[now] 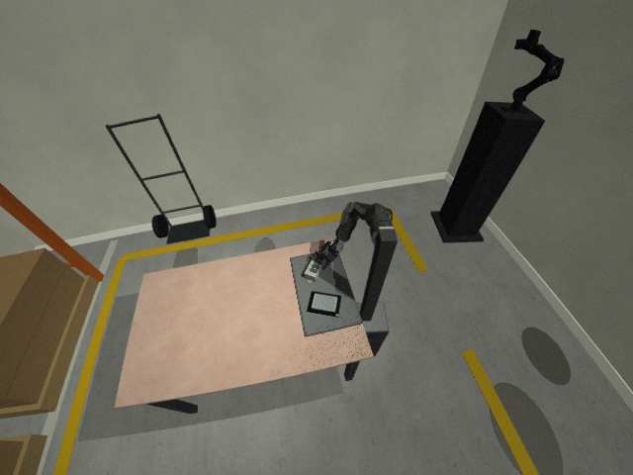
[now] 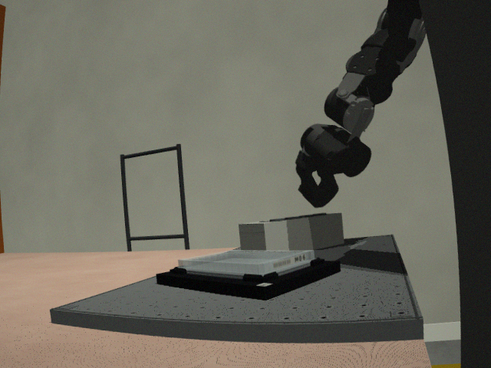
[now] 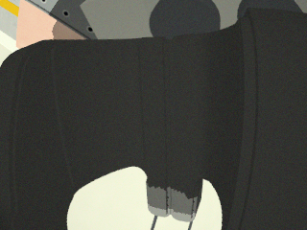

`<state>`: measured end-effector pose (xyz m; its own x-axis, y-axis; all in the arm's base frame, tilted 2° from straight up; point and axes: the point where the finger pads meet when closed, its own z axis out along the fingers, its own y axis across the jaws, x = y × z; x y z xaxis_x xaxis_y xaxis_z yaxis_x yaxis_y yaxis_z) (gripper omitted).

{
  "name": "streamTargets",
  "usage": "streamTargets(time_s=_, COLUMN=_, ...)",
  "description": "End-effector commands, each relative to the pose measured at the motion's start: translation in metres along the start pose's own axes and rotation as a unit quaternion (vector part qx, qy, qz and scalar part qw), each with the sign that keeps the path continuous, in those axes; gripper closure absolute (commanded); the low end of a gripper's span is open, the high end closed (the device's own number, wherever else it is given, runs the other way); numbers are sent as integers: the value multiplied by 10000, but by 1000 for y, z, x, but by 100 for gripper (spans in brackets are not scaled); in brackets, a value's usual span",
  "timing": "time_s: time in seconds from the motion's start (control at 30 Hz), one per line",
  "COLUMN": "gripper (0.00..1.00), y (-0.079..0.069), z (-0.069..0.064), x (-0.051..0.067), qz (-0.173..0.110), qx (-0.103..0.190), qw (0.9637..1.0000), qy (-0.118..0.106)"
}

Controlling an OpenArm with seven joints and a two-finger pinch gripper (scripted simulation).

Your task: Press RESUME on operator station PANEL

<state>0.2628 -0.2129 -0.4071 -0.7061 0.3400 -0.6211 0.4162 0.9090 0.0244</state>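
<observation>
closed hand [image 2: 317, 201] tilted down, just above panel [image 2: 291, 231]

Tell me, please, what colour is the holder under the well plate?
Black; the holder shows best in the exterior view.

My arm [image 2: 358, 85] is matte black w/ grey joint covers, rounded segments; gripper [image 2: 317, 198] black, 2 stubby fingers w/ grey tips.

Workshop corner, background items

A hand truck [image 1: 168, 176] leans against the wall; cardboard boxes [image 1: 36, 327] sit left; a black pedestal [image 1: 488, 173] stands right.
</observation>
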Motion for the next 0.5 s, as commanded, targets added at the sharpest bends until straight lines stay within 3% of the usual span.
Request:
streamTargets(time_s=0.0, gripper=100, y=-2, z=0, x=-1, qz=5, qx=31, qw=10000, qy=-17)
streamTargets(time_s=0.47, gripper=100, y=1, z=3, x=3, qz=5, qx=-24, qw=10000, qy=-7)
